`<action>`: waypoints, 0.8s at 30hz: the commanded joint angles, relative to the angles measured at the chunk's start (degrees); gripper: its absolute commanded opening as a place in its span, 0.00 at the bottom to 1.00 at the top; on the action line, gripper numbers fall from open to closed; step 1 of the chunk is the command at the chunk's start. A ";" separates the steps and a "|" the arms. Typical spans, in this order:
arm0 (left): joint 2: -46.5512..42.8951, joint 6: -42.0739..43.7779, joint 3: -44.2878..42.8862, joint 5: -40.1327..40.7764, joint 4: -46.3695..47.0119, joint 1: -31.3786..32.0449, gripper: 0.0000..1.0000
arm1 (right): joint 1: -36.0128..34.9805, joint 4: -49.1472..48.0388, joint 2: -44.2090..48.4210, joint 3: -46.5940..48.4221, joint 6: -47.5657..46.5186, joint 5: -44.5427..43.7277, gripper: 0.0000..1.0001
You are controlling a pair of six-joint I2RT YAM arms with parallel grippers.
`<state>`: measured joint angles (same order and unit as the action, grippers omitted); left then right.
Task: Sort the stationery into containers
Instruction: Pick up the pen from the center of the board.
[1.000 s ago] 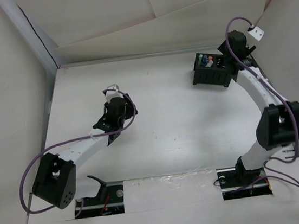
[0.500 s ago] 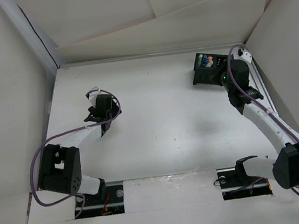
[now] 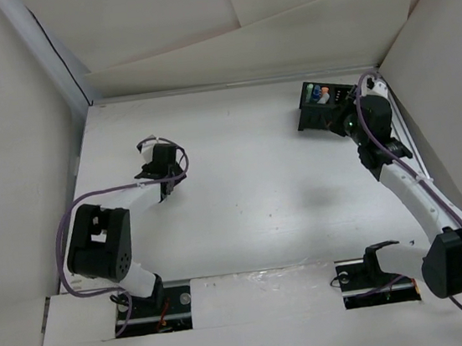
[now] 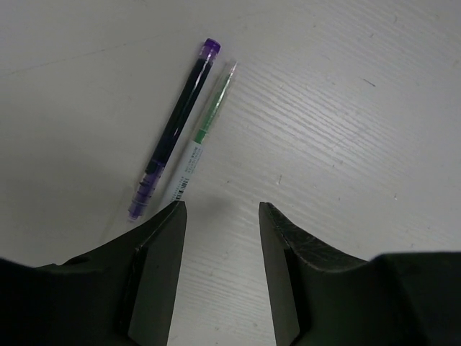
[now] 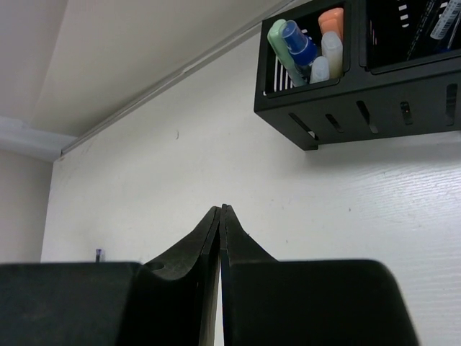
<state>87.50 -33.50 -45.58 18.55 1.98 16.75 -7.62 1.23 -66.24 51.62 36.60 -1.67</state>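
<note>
Left gripper: fingers apart with nothing between them, over the left part of the worktop, not far from its left edge.
Purple pen: lies flat on the worktop just beyond the left gripper's fingertips, its near end close to one finger.
Green pen: clear-bodied, lying alongside the purple pen and nearly parallel to it, very close; whether they touch cannot be told.
Right gripper: fingers pressed together, holding nothing, near the right edge, on the near side of the box.
Organiser box: black, standing at the far right corner of the worktop.
Box contents: one compartment holds a green, a blue, an orange and a whitish piece, leaning together; the neighbouring compartment holds dark slim pieces.
</note>
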 commanded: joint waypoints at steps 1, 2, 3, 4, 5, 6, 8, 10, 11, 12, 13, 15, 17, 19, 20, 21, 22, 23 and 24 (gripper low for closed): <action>0.56 0.36 -2.41 0.79 -0.92 -0.49 0.41 | 1.03 -2.82 1.73 -0.28 -1.00 2.81 0.08; 1.08 0.36 -2.41 1.40 -1.53 -0.49 0.41 | 1.03 -2.82 1.73 -0.29 -1.00 3.34 0.08; 1.09 0.36 -2.41 1.93 -1.54 -0.49 0.41 | 1.03 -2.82 1.73 -0.29 -1.00 3.34 0.08; 1.09 0.36 -2.41 1.93 -1.54 -1.02 0.41 | 1.55 -2.82 1.73 -0.29 -1.00 3.34 0.08; 1.09 0.36 -2.41 1.93 -1.54 -1.02 0.41 | 1.55 -2.82 2.25 -0.29 -1.00 3.34 0.08; 1.09 0.36 -2.41 1.93 -1.54 -1.02 0.41 | 1.55 -2.82 2.25 -0.29 -1.00 3.34 0.08; 1.09 0.36 -2.41 1.93 -1.54 -1.02 0.40 | 1.55 -2.82 2.25 -0.29 -1.00 3.87 0.08; 1.62 0.36 -2.41 2.63 -1.54 -1.02 0.40 | 1.55 -2.82 2.25 -0.29 -1.00 4.39 0.08; 2.14 0.36 -2.41 2.64 -1.54 -1.02 0.39 | 1.55 -2.82 2.25 -0.29 -1.00 4.40 0.08; 2.14 0.36 -2.41 2.64 -1.54 -1.63 0.36 | 1.55 -2.82 1.64 -0.29 -1.00 4.40 0.08; 2.14 0.36 -2.41 2.64 -1.54 -1.64 0.36 | 1.55 -2.82 1.64 -0.29 -1.00 4.40 0.08; 2.14 0.36 -2.41 2.64 -1.54 -1.64 0.35 | 1.55 -2.82 1.64 -0.29 -1.00 4.40 0.08; 2.14 0.36 -2.41 2.64 -1.54 -2.16 0.34 | 1.55 -2.82 1.64 -0.29 -1.00 4.40 0.08; 2.14 0.36 -2.93 2.64 -2.06 -2.16 0.34 | 1.55 -2.82 1.64 -0.29 -1.00 4.40 0.08; 2.14 0.36 -2.93 3.16 -2.07 -2.16 0.34 | 1.55 -2.82 1.64 -0.29 -1.00 4.40 0.08; 2.14 0.36 -2.93 3.16 -2.85 -2.16 0.34 | 1.55 -2.82 1.64 -0.29 -1.00 4.92 0.08; 2.75 0.36 -3.54 3.16 -2.86 -2.16 0.34 | 1.55 -2.82 2.16 -0.29 -1.00 4.92 0.08; 2.76 0.36 -3.55 3.16 -2.86 -2.16 0.34 | 1.55 -2.82 2.17 -0.29 -1.00 4.92 0.08; 2.76 0.36 -3.55 3.16 -2.86 -2.16 0.34 | 1.55 -2.82 2.86 -0.29 -1.00 4.92 0.08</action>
<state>90.24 -33.43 -46.89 20.32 0.08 14.90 -6.37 1.21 -65.28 51.53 36.25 2.33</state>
